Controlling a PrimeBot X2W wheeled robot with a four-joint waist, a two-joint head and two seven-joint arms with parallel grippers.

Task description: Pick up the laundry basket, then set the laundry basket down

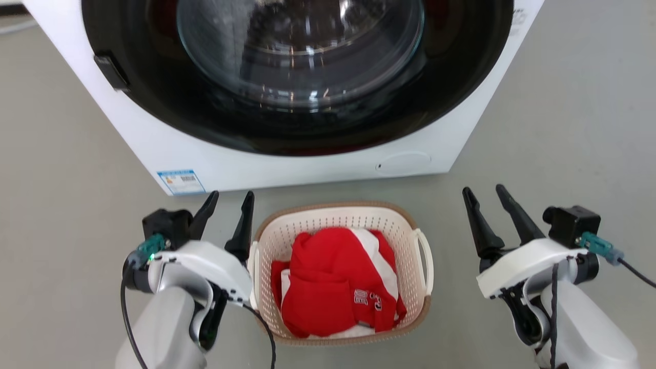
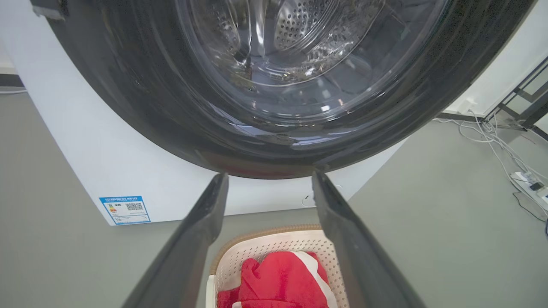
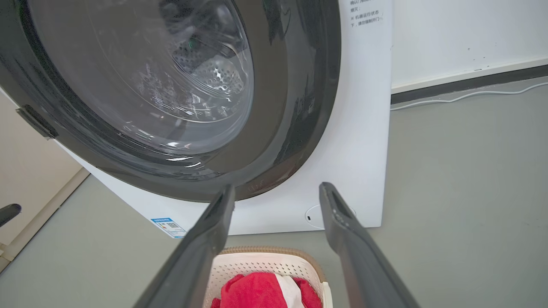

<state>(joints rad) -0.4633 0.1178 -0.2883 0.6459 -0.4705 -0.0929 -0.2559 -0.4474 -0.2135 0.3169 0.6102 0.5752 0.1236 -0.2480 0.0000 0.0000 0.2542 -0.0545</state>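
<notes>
A small cream-white perforated plastic laundry basket [image 1: 318, 221] with a brown woven-look rim stands on the grey floor [image 1: 564, 128] at lower centre of the head view, just before a large white washing machine [image 1: 307, 164] with a dark round glass door. A bundled red-and-white garment [image 1: 335, 282] fills most of it. The left tool [image 1: 231, 196], lower left, sits just beside the basket's left handle, fingers spread, empty. The right tool [image 1: 482, 189], lower right, stands apart from the basket, likewise spread and empty.

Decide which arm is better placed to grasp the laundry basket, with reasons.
Left, probably: the left end effector, open, is close beside the laundry basket; the right end effector, also open, stands farther off.
</notes>
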